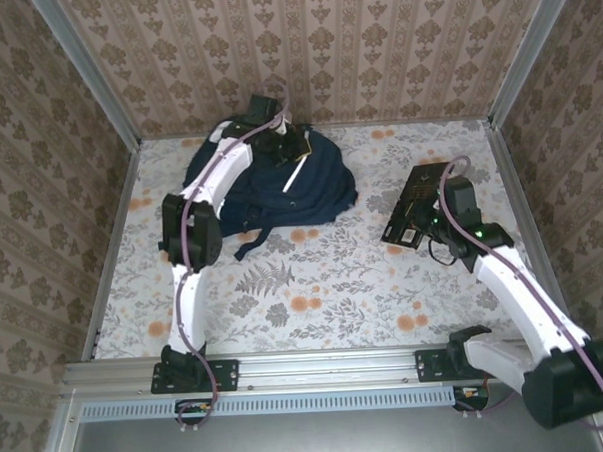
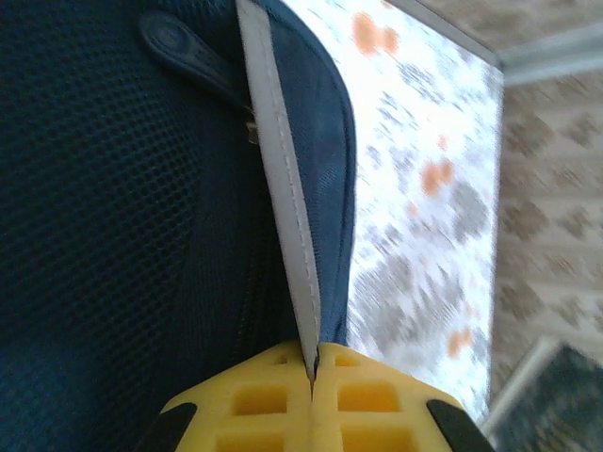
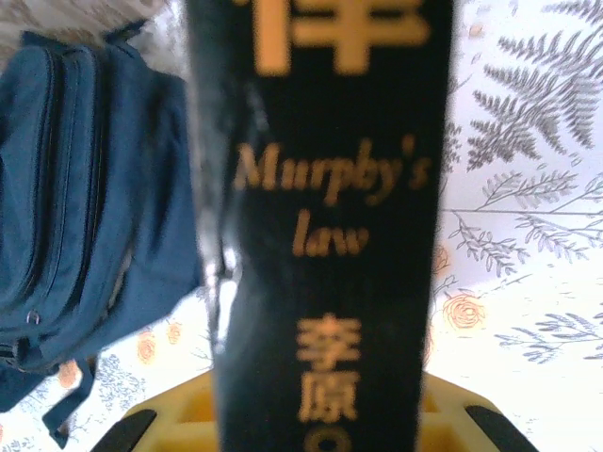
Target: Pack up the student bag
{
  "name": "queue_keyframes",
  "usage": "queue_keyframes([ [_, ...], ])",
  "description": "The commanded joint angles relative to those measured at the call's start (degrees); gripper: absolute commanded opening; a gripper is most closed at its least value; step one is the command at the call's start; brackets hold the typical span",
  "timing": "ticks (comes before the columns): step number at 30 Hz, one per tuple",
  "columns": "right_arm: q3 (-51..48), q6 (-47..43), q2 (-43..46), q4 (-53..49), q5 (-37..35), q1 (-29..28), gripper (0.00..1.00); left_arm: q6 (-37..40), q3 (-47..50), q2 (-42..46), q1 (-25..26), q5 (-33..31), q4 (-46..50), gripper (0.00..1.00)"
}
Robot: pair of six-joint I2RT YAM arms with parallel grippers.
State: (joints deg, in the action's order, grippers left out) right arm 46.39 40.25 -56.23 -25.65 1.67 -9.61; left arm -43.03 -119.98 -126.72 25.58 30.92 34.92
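Observation:
The student bag (image 1: pixel 280 192), navy blue, lies at the back left of the table. My left gripper (image 1: pixel 296 144) is over its far top edge and shut on a white reflective stripe (image 2: pixel 283 179) of the bag (image 2: pixel 113 235); the yellow jaws (image 2: pixel 311 372) pinch the strip's end. My right gripper (image 1: pixel 437 225) sits right of the bag and is shut on a black book (image 1: pixel 418 203), held above the table. In the right wrist view the book's spine (image 3: pixel 325 235) reads "Murphy's law" in gold, with the bag (image 3: pixel 75 207) to its left.
The floral tablecloth (image 1: pixel 325 295) covers the table. Wallpapered walls with metal corner posts (image 1: pixel 105 84) close in the back and both sides. A dark strap (image 1: pixel 254 245) trails from the bag's front edge. A zipper pull (image 2: pixel 184 47) lies beside the stripe.

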Motion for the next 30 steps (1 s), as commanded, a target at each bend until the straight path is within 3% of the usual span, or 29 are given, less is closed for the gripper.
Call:
queue_keyframes([
  [1, -0.60, -2.17, 5.55, 1.67, 2.98, 0.31, 0.00, 0.59, 5.01, 13.46, -0.88, 8.72, -3.51, 0.00],
  [7, -3.92, 8.70, 5.72, 15.57, 20.74, 0.38, 0.00, -5.74, 13.01, 22.74, -3.93, 15.83, -9.56, 0.00],
  [11, -6.52, 19.46, 0.28, 29.26, 26.70, -0.65, 0.00, -10.05, 13.97, 23.81, -4.67, 18.13, -13.28, 0.00],
  [15, -4.76, 21.78, -2.15, 30.18, 25.74, -3.45, 0.00, -11.79, 12.31, 22.91, -4.68, 18.59, -14.16, 0.00],
  [19, -3.06, 18.44, 2.82, 21.41, 20.07, -5.68, 0.00, -12.17, 8.72, 20.81, -4.49, 18.30, -13.11, 0.00],
  [22, -4.51, 19.56, 6.41, 19.92, 21.09, -5.98, 0.00, -12.97, 6.41, 19.18, -4.35, 17.87, -13.19, 0.00],
  [26, -7.04, 22.18, 5.72, 24.36, 24.28, -8.08, 0.00, -14.02, 2.37, 16.12, -3.04, 18.50, -13.18, 0.00],
  [30, -6.87, 24.30, -0.32, 32.31, 26.05, -9.07, 0.00, -14.27, 0.29, 14.37, -1.77, 18.69, -12.83, 0.00],
])
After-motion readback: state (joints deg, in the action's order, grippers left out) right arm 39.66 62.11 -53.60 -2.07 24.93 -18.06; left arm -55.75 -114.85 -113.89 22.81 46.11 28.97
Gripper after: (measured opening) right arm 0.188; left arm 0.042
